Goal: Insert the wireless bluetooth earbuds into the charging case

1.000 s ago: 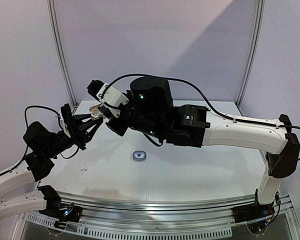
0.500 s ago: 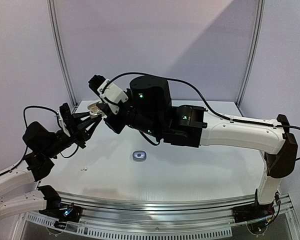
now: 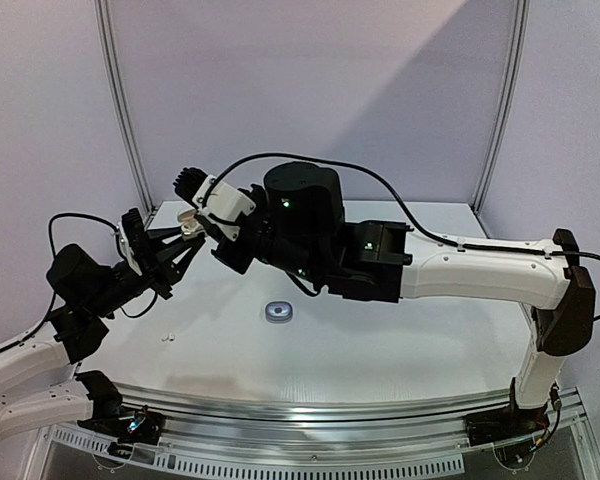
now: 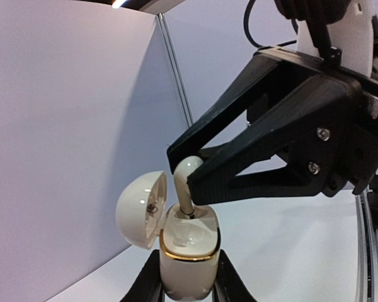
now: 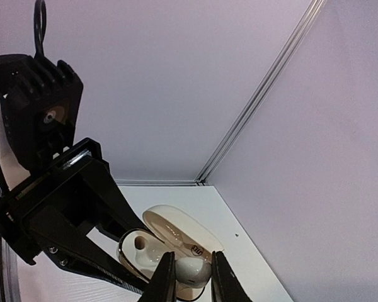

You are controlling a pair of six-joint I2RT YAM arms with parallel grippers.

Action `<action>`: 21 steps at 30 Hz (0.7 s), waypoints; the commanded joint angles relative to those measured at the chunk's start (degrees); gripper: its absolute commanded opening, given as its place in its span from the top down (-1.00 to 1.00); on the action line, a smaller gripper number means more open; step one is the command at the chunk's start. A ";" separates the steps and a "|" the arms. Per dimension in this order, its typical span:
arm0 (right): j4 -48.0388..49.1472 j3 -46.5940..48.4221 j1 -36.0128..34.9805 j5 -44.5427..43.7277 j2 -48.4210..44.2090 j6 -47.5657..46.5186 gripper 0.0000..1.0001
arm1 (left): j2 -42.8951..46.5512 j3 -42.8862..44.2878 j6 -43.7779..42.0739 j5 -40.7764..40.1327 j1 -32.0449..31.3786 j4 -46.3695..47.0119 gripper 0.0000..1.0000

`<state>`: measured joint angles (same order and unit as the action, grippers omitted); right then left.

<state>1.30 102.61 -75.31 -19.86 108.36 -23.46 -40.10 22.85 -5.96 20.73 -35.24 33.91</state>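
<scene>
Left gripper [image 3: 188, 238], raised at far left, clamps the charging case [image 4: 188, 242]. Right gripper [image 5: 191, 264], reaching across leftward, pinches a white earbud [image 4: 184, 196].

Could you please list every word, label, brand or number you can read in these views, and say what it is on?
No text reads clearly in any view.
Small dark printed mark inside the open lid of the white charging case: seen in both wrist views, too small and blurred to read.
Nothing else shows lettering.
</scene>
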 commanded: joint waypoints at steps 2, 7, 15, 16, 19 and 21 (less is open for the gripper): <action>-4.78 -1.73 1.41 2.57 0.52 -5.57 0.85 | 2.19 0.79 0.00 2.18 -0.79 6.06 1.00; -5.64 -2.08 2.17 3.09 -0.15 -4.92 0.84 | 3.12 0.62 -0.46 2.12 -0.79 4.37 1.00; -2.50 -3.14 3.50 9.18 -3.17 3.47 0.86 | 3.36 -0.09 -0.04 2.23 -0.79 4.13 1.00; -2.48 -3.23 3.52 9.43 -3.30 3.90 0.86 | 3.36 -0.15 -0.07 2.13 -0.79 4.33 1.00; -1.83 -4.06 3.52 10.01 -3.97 5.52 0.86 | 3.15 -0.48 -0.36 1.91 -0.79 4.75 1.00; 0.65 -3.41 3.55 10.89 -4.23 6.40 0.86 | 2.93 -0.83 -0.92 1.31 -0.79 4.93 1.00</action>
<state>2.04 100.36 -73.12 -9.74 105.89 -20.58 -38.15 22.55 -5.98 21.82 -35.24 33.30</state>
